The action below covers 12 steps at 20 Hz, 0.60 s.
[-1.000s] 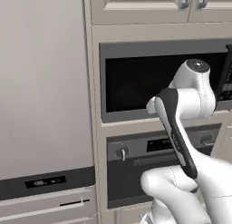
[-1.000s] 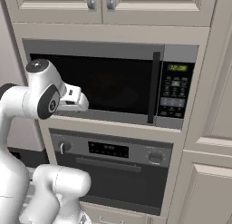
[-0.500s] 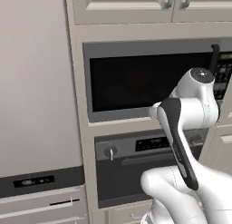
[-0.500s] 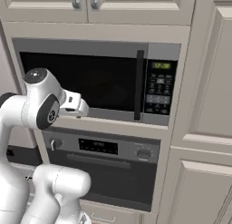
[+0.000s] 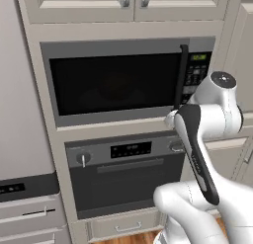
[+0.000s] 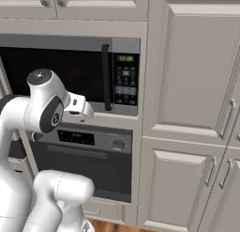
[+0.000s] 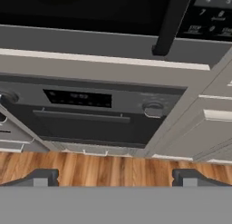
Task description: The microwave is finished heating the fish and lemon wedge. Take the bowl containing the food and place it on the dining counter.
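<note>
Built-in microwave (image 5: 118,82) sitting shut in the cabinet wall, dark glass door, tall black handle (image 5: 182,75) on its right side, small green display (image 5: 199,57) lit above the keypad. Can't make out anything through the glass, so no telling what's inside. Right below it, the knobbed oven (image 5: 126,174) with its horizontal handle, also closed.

Gripper (image 7: 115,175) parked out in front of the cabinets, fingers (image 7: 41,177) spread wide with nothing between them. From the hand view, looking across at the oven's front panel and the wood floor (image 7: 113,166), with the bottom end of the microwave handle up top, a bit right of center. So the microwave is above the line of the fingers and apart from them, no contact with the handle or the door.

Seen from the right base camera, the wrist sits in front of the microwave's lower edge, left of the handle. Tall beige cabinet doors (image 6: 192,76) off to the right of the microwave.
</note>
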Motion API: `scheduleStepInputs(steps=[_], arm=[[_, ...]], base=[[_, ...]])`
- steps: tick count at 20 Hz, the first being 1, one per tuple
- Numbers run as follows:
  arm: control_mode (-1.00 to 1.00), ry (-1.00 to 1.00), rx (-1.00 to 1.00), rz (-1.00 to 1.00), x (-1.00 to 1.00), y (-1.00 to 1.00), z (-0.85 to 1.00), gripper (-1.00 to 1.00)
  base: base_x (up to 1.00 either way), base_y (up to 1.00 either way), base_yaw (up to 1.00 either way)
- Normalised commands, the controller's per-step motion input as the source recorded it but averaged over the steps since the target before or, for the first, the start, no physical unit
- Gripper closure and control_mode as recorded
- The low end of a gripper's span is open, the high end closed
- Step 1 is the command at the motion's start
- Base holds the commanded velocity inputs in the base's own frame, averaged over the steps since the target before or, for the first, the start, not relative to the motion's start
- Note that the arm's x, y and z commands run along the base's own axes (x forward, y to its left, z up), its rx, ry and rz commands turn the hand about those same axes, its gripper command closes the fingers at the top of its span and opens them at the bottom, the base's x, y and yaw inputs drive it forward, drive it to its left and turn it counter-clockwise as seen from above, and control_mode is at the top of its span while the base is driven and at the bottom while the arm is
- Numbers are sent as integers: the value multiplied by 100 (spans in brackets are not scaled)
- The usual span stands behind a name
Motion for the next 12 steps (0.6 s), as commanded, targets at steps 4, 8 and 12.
scheduleStepInputs(steps=[4, 8, 12], arm=[[100, 0, 0, 0, 0, 0, 0, -100], [-100, 0, 0, 0, 0, 0, 0, -100], [-100, 0, 0, 0, 0, 0, 0, -100]], base=[[-56, -42, 0], [-11, -9, 0], [0, 0, 0]])
